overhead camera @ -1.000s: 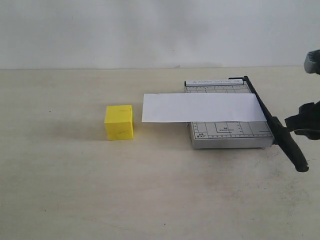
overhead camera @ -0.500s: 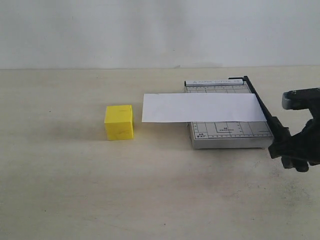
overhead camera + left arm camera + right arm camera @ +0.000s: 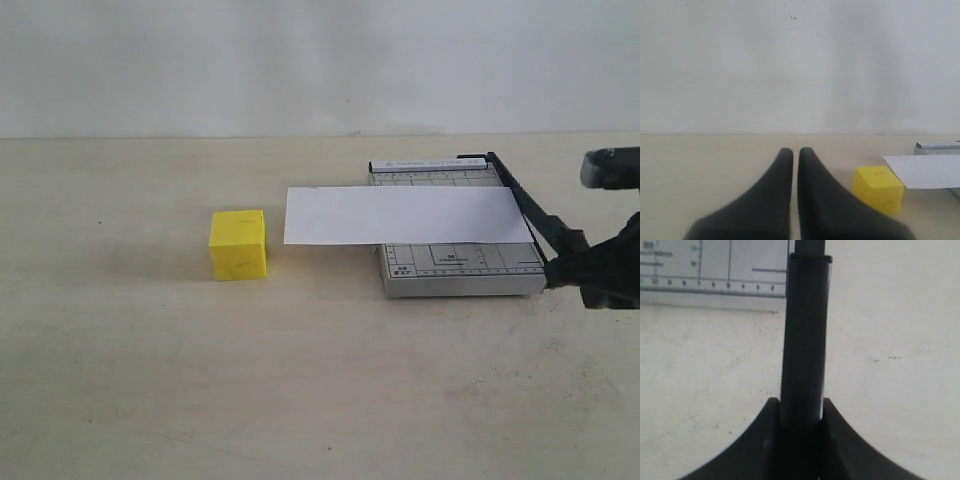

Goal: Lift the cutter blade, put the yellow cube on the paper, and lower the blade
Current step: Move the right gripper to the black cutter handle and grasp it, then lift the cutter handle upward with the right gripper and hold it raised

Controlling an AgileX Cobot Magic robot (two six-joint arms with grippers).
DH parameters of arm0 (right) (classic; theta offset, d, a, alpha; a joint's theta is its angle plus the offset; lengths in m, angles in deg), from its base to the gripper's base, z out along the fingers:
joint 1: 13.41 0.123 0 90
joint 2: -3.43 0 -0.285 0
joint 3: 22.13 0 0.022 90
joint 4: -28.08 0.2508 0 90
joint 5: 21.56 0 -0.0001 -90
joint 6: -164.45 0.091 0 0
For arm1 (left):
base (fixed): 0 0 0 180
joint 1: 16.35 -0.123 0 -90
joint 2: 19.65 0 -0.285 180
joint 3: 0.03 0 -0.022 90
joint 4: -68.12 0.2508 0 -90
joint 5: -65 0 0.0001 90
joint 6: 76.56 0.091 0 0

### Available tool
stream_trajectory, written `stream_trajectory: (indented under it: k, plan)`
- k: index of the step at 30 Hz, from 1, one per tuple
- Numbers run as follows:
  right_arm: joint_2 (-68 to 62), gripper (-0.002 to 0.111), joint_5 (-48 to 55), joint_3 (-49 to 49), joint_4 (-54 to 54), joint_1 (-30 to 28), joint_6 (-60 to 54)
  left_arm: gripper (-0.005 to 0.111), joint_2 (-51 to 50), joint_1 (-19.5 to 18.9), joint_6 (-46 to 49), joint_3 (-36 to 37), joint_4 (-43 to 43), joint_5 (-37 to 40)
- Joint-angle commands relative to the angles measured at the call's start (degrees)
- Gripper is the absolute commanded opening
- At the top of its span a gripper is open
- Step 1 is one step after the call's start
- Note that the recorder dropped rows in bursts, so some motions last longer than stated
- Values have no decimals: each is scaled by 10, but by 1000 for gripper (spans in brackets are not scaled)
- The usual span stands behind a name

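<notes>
The cutter blade (image 3: pixel 528 208) runs along the right edge of the grey gridded cutter base (image 3: pixel 455 270). Its thick black handle (image 3: pixel 804 335) sits between the fingers of my right gripper (image 3: pixel 592 272), which is shut on it at the base's near right corner. The handle end stands slightly above the table. The paper (image 3: pixel 405 214) lies across the base, its left end overhanging onto the table. Left of it, the yellow cube (image 3: pixel 239 243) rests on the table. My left gripper (image 3: pixel 791 151) is shut and empty, with the yellow cube (image 3: pixel 878 188) off to one side, apart from it.
A beige table (image 3: pixel 150 370) carries everything, with a white wall (image 3: pixel 300 60) behind. The left arm does not show in the exterior view.
My right gripper came in from the right edge, closed round the blade handle and has lifted that end a little. Cube and paper have not moved.
</notes>
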Motion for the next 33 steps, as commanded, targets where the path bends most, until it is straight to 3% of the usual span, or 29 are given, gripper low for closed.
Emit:
stream_trajectory:
  k: [1,6,17,19,24,27,33]
  plan:
    - [74,0,-39,3,-12,-2,-9,5,1,3,-5,-2,2,53]
    - [124,0,-81,3,-12,-2,-9,5,1,3,-5,-2,2,90]
    - [131,1,-110,2,-12,-2,-15,5,1,3,-5,-2,2,90]
    - [131,9,-118,2,-12,-2,-33,5,1,3,-5,-2,2,86]
    - [132,43,-105,2,-12,-2,-39,5,1,3,-5,-2,2,86]
    - [145,55,-80,3,-12,-2,-38,5,1,3,-5,-2,2,86]
    - [304,56,54,3,-11,-2,-37,5,1,3,-5,-2,2,86]
